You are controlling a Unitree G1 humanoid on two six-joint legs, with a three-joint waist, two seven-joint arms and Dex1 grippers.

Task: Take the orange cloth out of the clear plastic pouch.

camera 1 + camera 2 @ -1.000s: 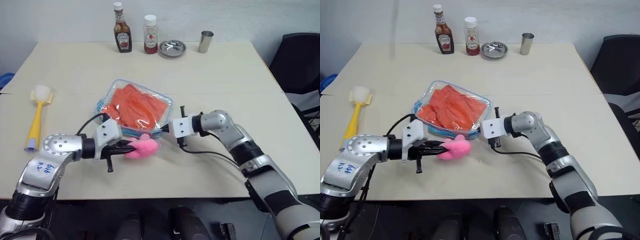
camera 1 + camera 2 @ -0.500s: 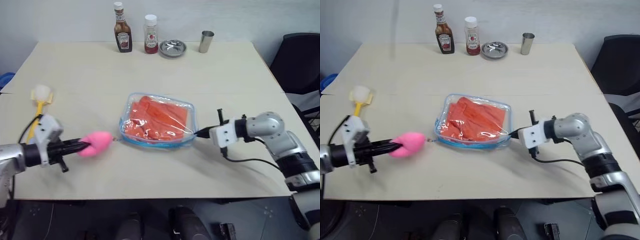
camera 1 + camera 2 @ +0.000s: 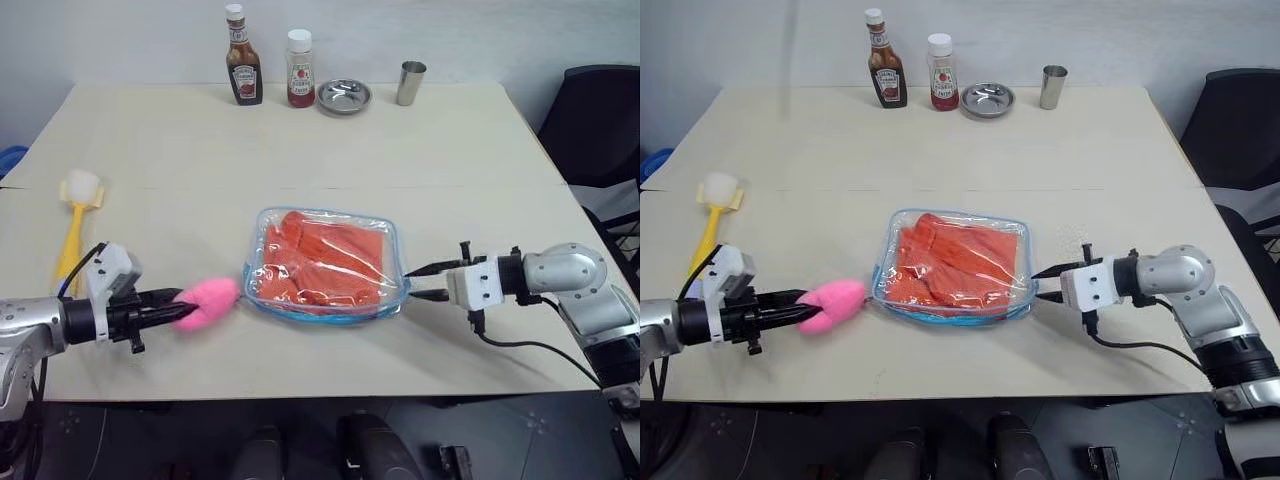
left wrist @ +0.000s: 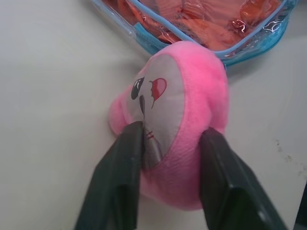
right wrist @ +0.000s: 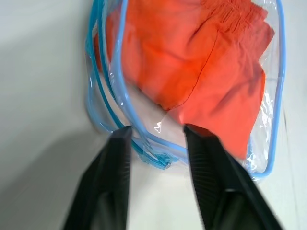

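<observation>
Change: since a second ago the clear plastic pouch (image 3: 325,265) has moved from a tilted place between the two arms to lie flat near the front middle of the desk (image 3: 300,140), and both arms have moved apart to its two sides.
Left pincer (image 4: 168,143): it was tight on the pink plush toy (image 3: 208,303) a moment ago; now its two black fingers (image 4: 117,184) stand partly open on either side of the toy and still touch it, so the hold looks loose or just released.
Right pincer (image 5: 156,132): it was shut at the pouch edge before; now the fingers are spread, with the blue corner of the pouch between them, and they hold nothing.
Meaning for the task: the pouch seems to be let go at both ends and the orange cloth (image 3: 325,260) is still fully inside, so taking it out is not yet begun. Probably a new grip is needed, one pincer on the pouch and one reaching to the cloth.
Where the cloth is: inside the pouch, and it fills most of it.
Pouch, material: thin see-through plastic, shiny and crinkled, rounded rectangle with light blue trim and what seems a zipper along the edge.
Cloth, material: soft, bright orange, with many folds and a gathered band at one side.
Toy: round, fuzzy pink plush with a smooth printed face; it rests just beside the pouch, on the left.
Desk: smooth, pale, matte.
</observation>
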